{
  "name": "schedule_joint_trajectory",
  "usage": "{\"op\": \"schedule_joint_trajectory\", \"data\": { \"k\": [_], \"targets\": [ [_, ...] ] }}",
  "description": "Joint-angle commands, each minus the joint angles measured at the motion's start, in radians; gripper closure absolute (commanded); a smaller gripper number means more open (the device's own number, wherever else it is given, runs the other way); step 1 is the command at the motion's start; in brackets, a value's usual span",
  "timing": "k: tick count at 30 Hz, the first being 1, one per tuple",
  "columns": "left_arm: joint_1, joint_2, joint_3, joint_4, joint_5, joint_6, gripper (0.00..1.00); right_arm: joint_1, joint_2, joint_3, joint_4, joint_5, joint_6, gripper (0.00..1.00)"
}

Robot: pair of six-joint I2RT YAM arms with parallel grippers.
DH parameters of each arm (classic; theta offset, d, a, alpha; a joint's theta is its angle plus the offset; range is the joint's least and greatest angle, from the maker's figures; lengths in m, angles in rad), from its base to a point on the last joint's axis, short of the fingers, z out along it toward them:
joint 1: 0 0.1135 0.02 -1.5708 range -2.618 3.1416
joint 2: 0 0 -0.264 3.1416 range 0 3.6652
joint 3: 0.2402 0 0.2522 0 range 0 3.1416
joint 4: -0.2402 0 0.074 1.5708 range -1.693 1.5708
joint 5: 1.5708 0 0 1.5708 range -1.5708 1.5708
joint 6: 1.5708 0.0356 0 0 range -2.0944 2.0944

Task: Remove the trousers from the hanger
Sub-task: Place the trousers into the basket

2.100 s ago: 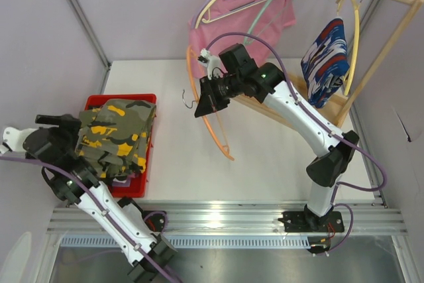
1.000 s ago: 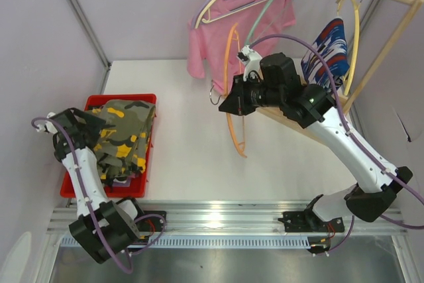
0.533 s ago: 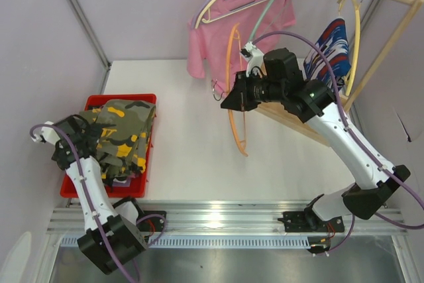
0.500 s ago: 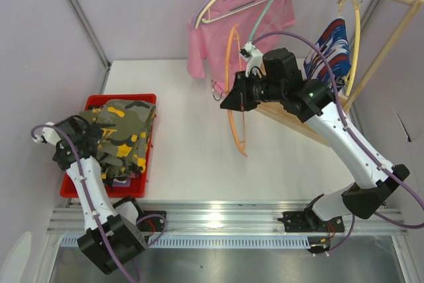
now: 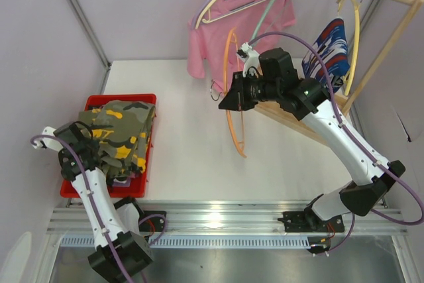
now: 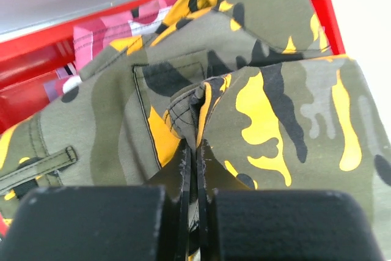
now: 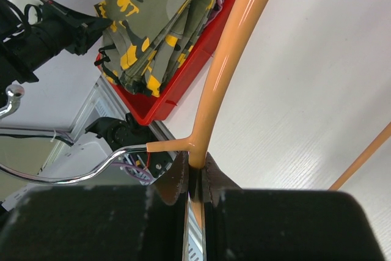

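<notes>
Yellow-olive camouflage trousers (image 5: 122, 130) lie bunched in the red bin (image 5: 150, 157) at the left. My left gripper (image 5: 78, 136) is at their left edge. In the left wrist view it (image 6: 194, 151) is shut, pinching a raised fold of these trousers (image 6: 275, 102). A pink camouflage pair (image 6: 104, 29) peeks out beneath. My right gripper (image 5: 228, 101) is shut on the bare orange hanger (image 5: 233, 130), held above the table; the grip (image 7: 195, 163) is just below the hanger's (image 7: 232, 59) metal hook. A blue, white and red pair (image 5: 326, 57) hangs on a yellow hanger at the right.
A pink T-shirt (image 5: 218, 38) hangs on hangers from the wooden rack (image 5: 387, 41) at the back. The rack's lower bar runs behind my right arm. The red bin (image 7: 183, 84) sits at the table's left edge, near the wall.
My left gripper has closed on a fold of the camouflage trousers in the bin, and its arm has moved down. The right arm with the orange hanger has shifted and risen a little.
</notes>
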Motion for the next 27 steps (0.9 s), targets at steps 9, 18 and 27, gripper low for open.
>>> {"op": "schedule_joint_trajectory", "data": {
  "k": [9,18,27],
  "targets": [
    [0.006,-0.089,0.143,-0.149,-0.184,-0.061,1.00,-0.002,0.000,0.075,0.041,-0.030,-0.033,1.00],
    [0.004,-0.211,0.115,-0.495,-0.335,-0.322,1.00,-0.002,0.038,0.114,0.003,-0.075,-0.062,1.00],
    [0.004,-0.229,-0.018,-0.386,-0.183,-0.288,0.44,-0.002,0.037,0.114,-0.011,-0.070,-0.059,1.00]
  ]
}}
